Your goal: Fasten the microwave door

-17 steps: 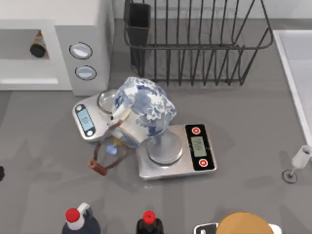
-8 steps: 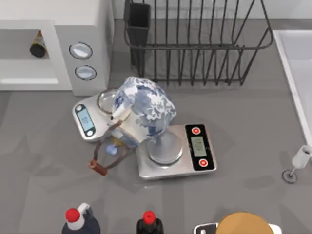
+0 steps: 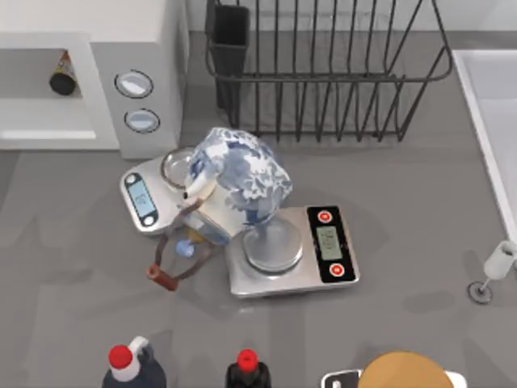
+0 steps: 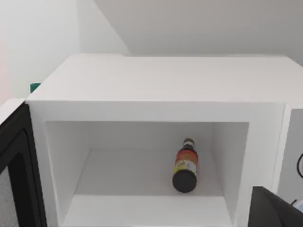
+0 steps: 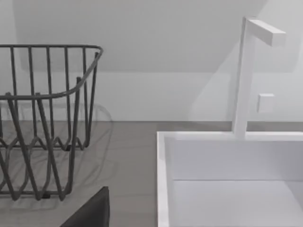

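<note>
A grey table (image 3: pixel 420 202) is seen before a pale wall. The microwave (image 3: pixel 137 48) stands at its far left, cavity open (a bottle (image 4: pixel 184 165) lies inside); the microwave door (image 4: pixel 14 175) is swung aside. A wire rack (image 3: pixel 323 73), a patterned teapot (image 3: pixel 234 182) and two scales (image 3: pixel 315 250) are nearby. Neither gripper's state can be told.

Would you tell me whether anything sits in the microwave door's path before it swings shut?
Nothing visible blocks it. The microwave door stands open beside the microwave. A bottle lies on its side well inside the cavity, behind the front opening.
</note>
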